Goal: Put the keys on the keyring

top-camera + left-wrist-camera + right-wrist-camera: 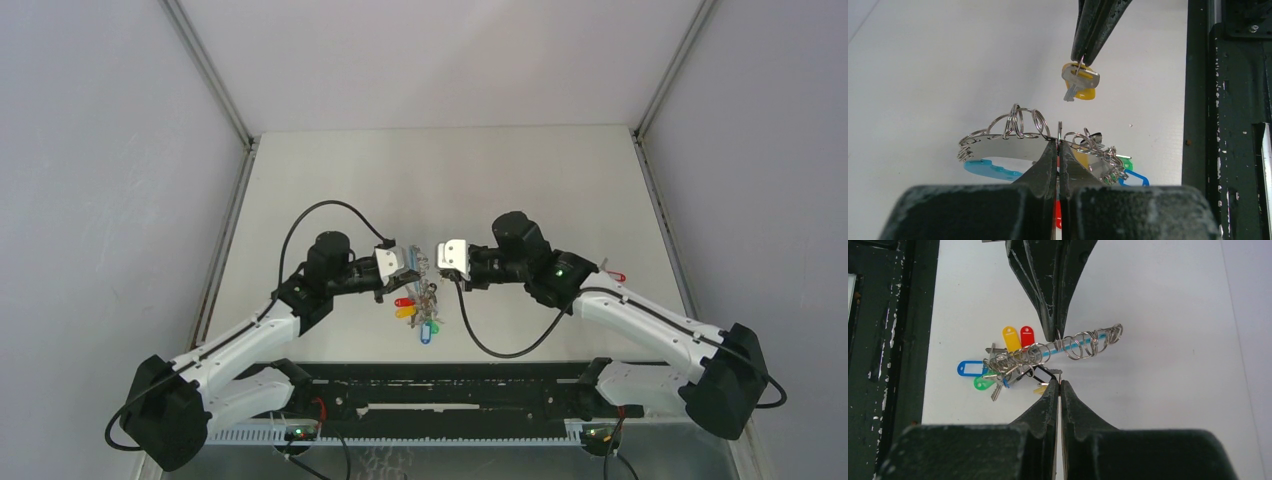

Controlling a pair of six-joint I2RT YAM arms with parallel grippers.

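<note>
Two robot arms meet over the middle of a pale worktop (450, 180), seen from above, with close views from each wrist. The left claw (1058, 144) is closed tight on the keyring (1008, 145), its two fingers pinching the thin grey band edge-on. Many small silver split rings are threaded along the band, and a cyan section shows beneath it. A cluster of little keys with red, yellow, blue and green tags (418, 312) bunches on the keyring's near side.

The right claw (1060, 385) faces the left one from the right. It is clamped shut on a small silver key with an orange-yellow tag (1080, 80), gripping it by its wire loop. That key sits close to the keyring without touching it, just to the right of where the left claw grips.

A second key with a red tag (616, 277) lies on the worktop well to the right, beside the right arm's forearm.
</note>
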